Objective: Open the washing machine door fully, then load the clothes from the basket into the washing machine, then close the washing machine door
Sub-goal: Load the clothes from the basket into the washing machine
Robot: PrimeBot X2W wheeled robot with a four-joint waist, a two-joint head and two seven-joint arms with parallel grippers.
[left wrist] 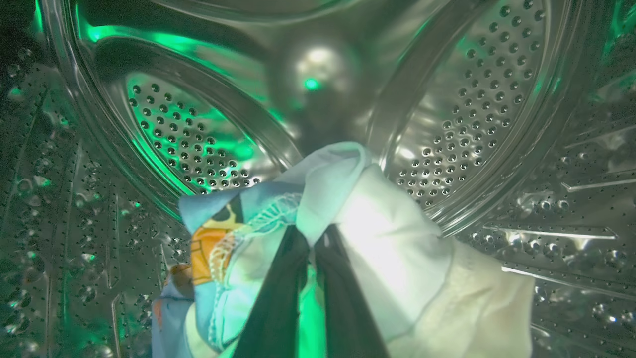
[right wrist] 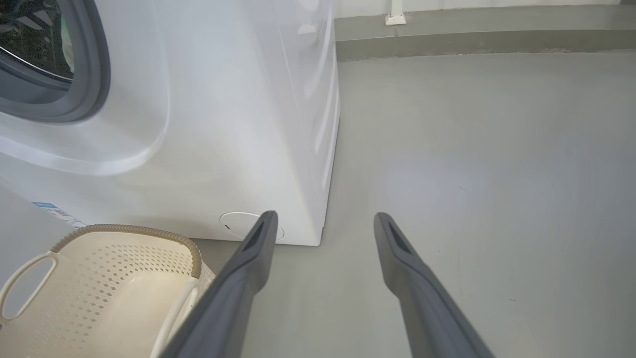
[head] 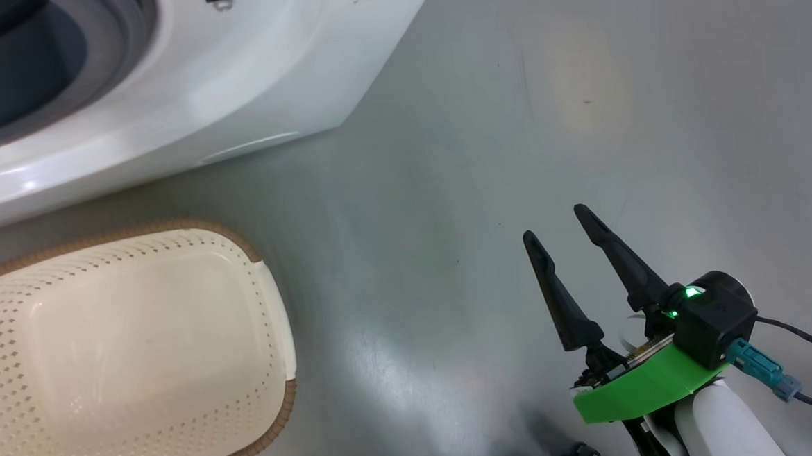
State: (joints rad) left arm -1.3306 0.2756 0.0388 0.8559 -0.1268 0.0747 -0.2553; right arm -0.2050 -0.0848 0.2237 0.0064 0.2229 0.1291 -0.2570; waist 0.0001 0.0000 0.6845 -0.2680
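L end effector: deep inside the drum of the washing machine. Fingers together, pinched on the clothes at a bunched fold right at the tips.

Clothes = soft crumpled bundle. Light blue garment w/ orange-and-black print sits left of the fingers, cream-white garment on the right, fabric draping down past both fingers.

Drum: shiny steel, round punched holes in curved panels, embossed side walls, raised ribs, lit green.

R end effector: fingers spread wide, hanging over the floor, well apart from machine and the basket. Fingers long, dark, matte, tapering. Green plastic bracket + black cam housing at the wrist.

Basket: rect, cream plastic, rounded corners, diamond perforations in the walls, brown woven-look rim, white loop handle. Sits on the floor just in front of the machine, smooth bottom showing.

Machine: glossy white box, grey rubber gasket round the opening, round white flap low near the front corner.

Floor: smooth grey, slight sheen.
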